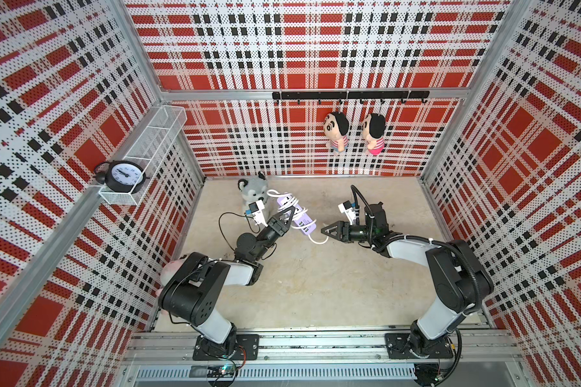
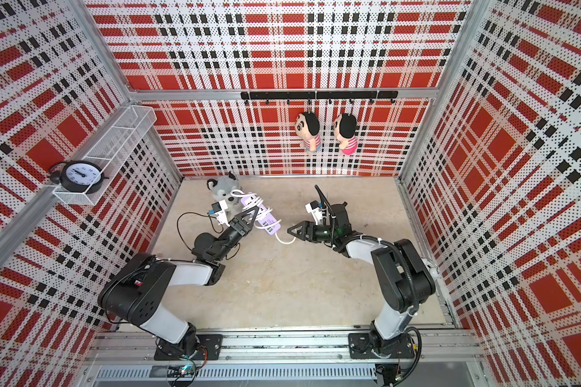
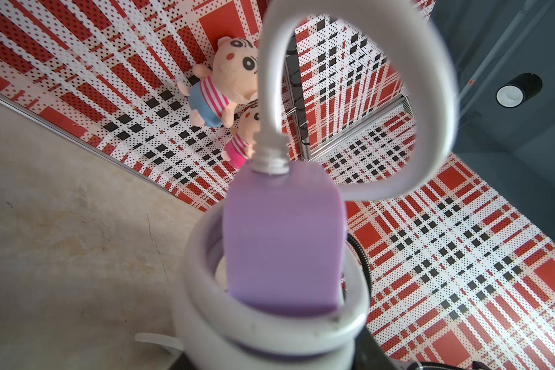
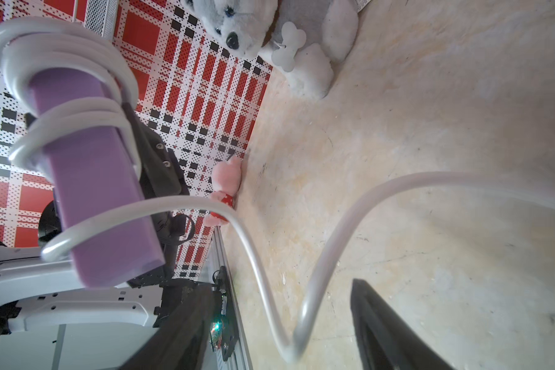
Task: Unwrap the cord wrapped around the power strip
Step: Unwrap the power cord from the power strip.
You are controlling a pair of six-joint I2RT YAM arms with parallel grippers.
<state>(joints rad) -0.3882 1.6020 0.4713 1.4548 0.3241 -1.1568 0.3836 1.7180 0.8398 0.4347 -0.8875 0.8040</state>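
The left end effector (image 1: 292, 210) is clamping the power strip (image 1: 305, 225) across its middle and is holding it tilted above the tabletop (image 1: 316, 284), just beside a gray plush dog (image 1: 254, 192) near the back wall. The white cord (image 4: 173, 202) is winding around the lavender bar in several coils. In the left wrist view it is also arching in a big loop (image 3: 442, 96) out of the strip's end. One slack length is hanging off the end with the dark ports and is dipping toward the tabletop in a curve. The right end effector (image 1: 326, 230) is hovering right at that curve with its jaws apart. In the right wrist view the hanging bend (image 4: 297, 342) is sitting between its two black fingers (image 4: 382, 320), which are gripping nothing.
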